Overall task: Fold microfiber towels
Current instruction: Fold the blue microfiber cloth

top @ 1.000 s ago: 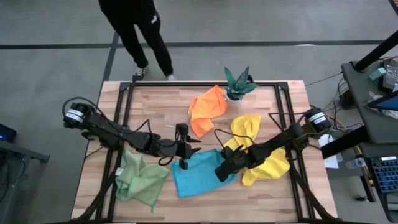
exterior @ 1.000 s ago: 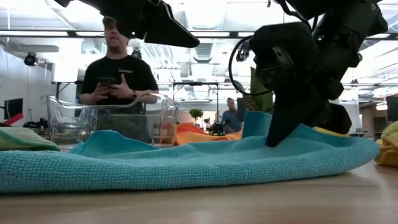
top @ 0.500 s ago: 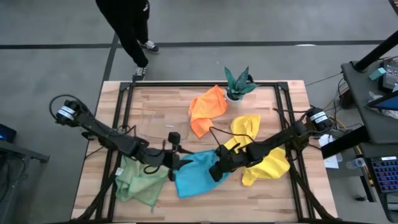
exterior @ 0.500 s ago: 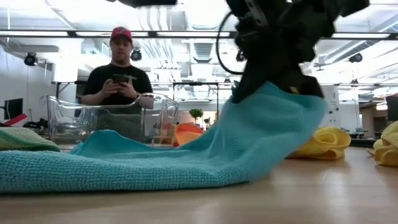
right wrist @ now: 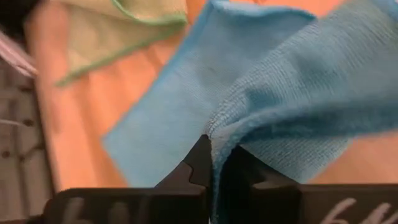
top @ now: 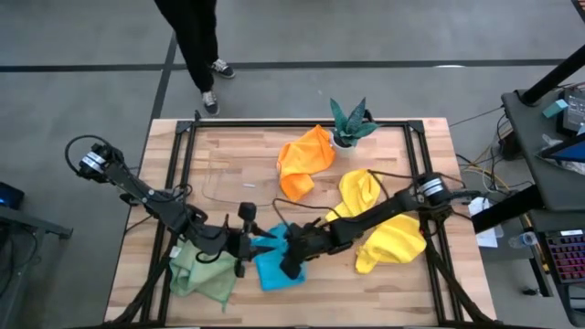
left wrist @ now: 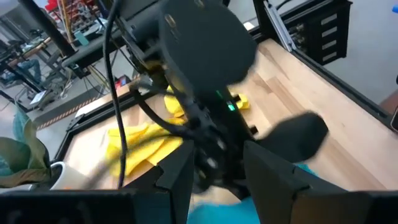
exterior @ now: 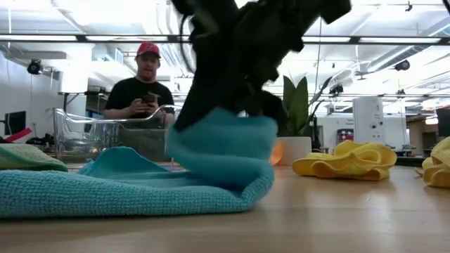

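Blue towel point(top: 277, 267): near table's point(top: 228, 164) front edge, half doubled over.
Right gripper point(top: 291, 265): pinching the towel's edge.
Left gripper point(top: 239, 254): beside it, opening unclear.
Technique: align edges before releasing.

We see the right gripper point(top: 291, 265) has dragged the blue towel's point(top: 274, 265) edge leftward across the counter, doubling it over itself. The left gripper point(top: 239, 249) has drawn back toward the green towel point(top: 206, 274).
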Controlling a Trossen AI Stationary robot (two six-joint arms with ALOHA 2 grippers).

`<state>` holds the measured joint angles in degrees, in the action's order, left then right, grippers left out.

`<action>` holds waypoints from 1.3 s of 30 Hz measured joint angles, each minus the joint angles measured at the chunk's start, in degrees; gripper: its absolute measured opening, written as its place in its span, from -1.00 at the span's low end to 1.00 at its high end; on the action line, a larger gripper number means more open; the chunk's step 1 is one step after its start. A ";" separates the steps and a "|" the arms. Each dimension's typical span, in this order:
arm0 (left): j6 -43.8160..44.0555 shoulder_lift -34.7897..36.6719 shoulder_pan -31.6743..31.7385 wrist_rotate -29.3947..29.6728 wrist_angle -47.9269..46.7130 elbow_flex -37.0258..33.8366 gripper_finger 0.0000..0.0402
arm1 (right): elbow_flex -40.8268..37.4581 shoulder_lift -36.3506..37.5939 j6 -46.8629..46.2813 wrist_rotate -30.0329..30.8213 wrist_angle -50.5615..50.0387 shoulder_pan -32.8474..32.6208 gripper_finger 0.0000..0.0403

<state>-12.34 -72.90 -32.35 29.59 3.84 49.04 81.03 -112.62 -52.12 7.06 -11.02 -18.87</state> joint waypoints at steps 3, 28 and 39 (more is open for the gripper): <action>0.00 0.00 0.01 0.93 -0.09 0.00 -0.38 | 4.63 -3.35 1.51 -0.03 -5.91 0.45 -0.89; -0.02 0.12 -0.14 0.75 0.25 0.08 -0.38 | 17.91 -6.74 17.73 -6.08 -18.95 0.61 0.14; 1.54 -0.17 0.12 2.41 -0.17 -0.04 -0.38 | 18.33 -0.79 19.93 -4.21 -31.49 0.17 0.12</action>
<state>-10.80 -73.07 -32.23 32.01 3.67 48.99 99.36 -113.41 -32.19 2.85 -42.51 -18.70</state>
